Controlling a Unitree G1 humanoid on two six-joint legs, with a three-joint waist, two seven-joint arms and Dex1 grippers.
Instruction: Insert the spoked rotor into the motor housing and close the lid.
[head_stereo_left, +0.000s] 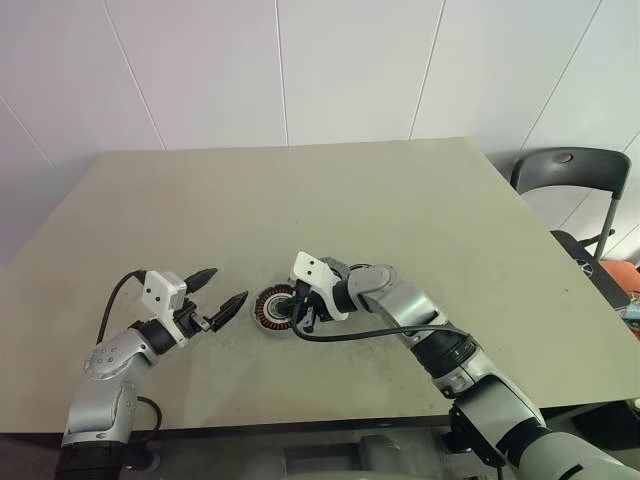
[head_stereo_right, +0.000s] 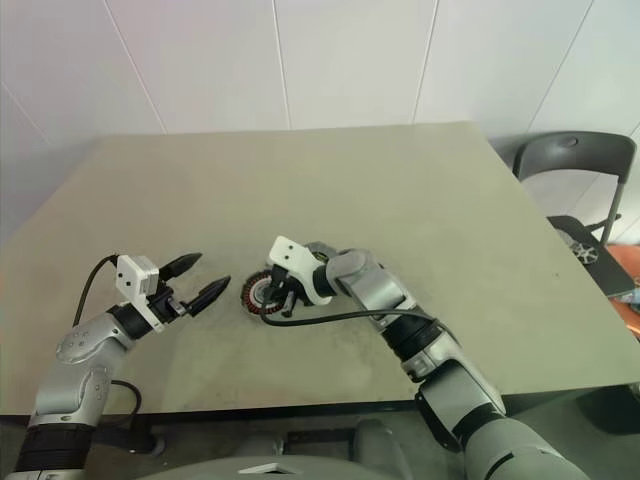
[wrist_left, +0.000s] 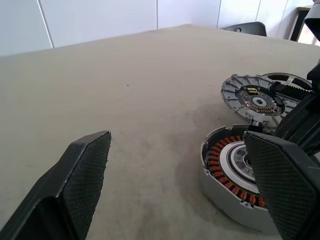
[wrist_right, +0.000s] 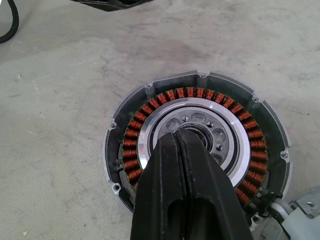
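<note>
- Right gripper (wrist_right: 186, 134) has its fingers pressed together, tips over the silvery centre of the motor housing (wrist_right: 150, 107).
- Left gripper (head_stereo_left: 218, 291) hangs spread wide just beside the housing.
- Lid (wrist_left: 255, 97) lies flat on the table (head_stereo_left: 300, 190) just behind the housing.

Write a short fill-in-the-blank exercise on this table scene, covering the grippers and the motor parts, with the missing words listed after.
1. The left gripper has its fingers ____.
2. The right gripper, fingers shut, points at the ____ of the motor housing.
3. The housing's ring of windings is ____ in colour.
4. The lid lies flat on the ____.

Missing words: open; centre; copper-red; table
</note>
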